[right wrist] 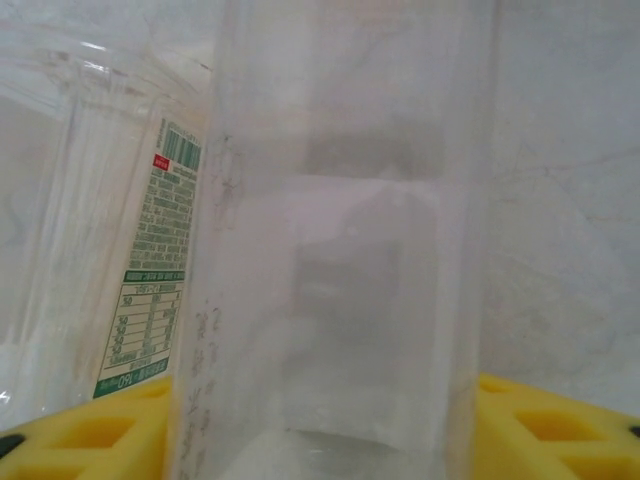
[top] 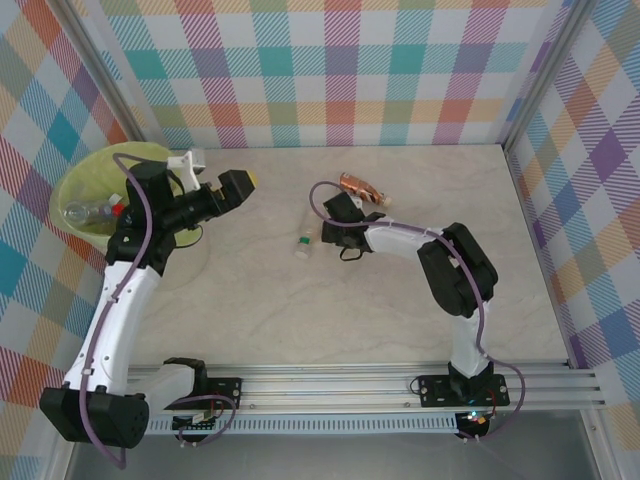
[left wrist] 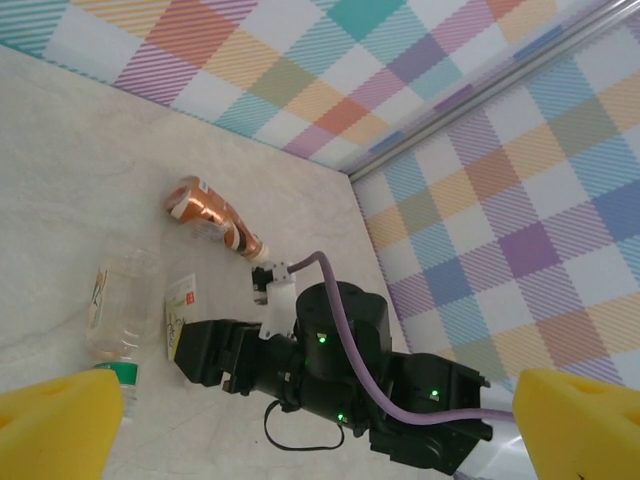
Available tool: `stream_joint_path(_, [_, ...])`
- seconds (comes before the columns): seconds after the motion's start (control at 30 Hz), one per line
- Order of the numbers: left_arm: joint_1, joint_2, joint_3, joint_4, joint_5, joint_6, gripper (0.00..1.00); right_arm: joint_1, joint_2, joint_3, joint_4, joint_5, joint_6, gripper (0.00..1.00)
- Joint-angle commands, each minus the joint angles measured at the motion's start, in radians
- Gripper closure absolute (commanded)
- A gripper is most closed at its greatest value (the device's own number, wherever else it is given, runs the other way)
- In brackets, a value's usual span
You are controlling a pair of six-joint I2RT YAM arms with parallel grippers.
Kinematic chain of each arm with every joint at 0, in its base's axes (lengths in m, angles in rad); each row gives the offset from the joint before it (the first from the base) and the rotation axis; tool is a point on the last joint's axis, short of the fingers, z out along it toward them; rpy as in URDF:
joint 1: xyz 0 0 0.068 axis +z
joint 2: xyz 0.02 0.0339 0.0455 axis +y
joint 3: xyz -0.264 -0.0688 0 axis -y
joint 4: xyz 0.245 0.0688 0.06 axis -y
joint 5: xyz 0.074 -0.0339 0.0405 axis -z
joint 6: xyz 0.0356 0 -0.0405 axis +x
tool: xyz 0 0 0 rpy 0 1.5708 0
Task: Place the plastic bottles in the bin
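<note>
- Right claw [right wrist: 325, 420] has its pads against both sides of a clear bottle [right wrist: 330, 250] on the table [top: 400, 330], the bottle's long axis crossing the gap.
- Left claw [top: 238, 185] is wide open and empty beside the bin [top: 70, 185], well left of that bottle.

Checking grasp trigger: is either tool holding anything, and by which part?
Left tool open, empty. Right tool straddles the body of the clear bottle; a firm hold cannot be told.

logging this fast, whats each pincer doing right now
left pincer: open, holding nothing
right pincer: closed on the clear bottle, a pad against each side
</note>
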Motion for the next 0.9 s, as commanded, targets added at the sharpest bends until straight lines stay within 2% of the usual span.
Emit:
stream_joint_path(0.0, [-0.047,0.020,0.025,-0.025,-0.076,0.031,0.00,-0.005,-0.054,-0.050,0.087,0.024,-0.065,0.49])
stream_joint_path(0.1, [-0.082,0.047,0.030,-0.020,-0.112,0.029,0.00,-0.006,-0.147,-0.135,0.172,0.001,-0.124,0.53])
stream_joint_path(0.3, [-0.139,0.121,0.052,-0.004,-0.126,0.011,0.00,0.000,-0.368,-0.353,0.438,-0.192,-0.255,0.53])
stream_joint_path(0.43, [-0.177,0.176,0.048,0.046,-0.121,-0.029,0.00,0.012,-0.458,-0.396,0.487,-0.302,-0.316,0.53])
stream_joint_path(0.63, [-0.253,0.280,0.081,0.083,-0.100,-0.043,0.00,0.025,-0.511,-0.393,0.544,-0.494,-0.340,0.53])
stream_joint_path(0.87, [-0.343,0.346,0.139,0.027,-0.290,0.015,0.00,0.029,-0.508,-0.352,0.537,-0.623,-0.346,0.52])
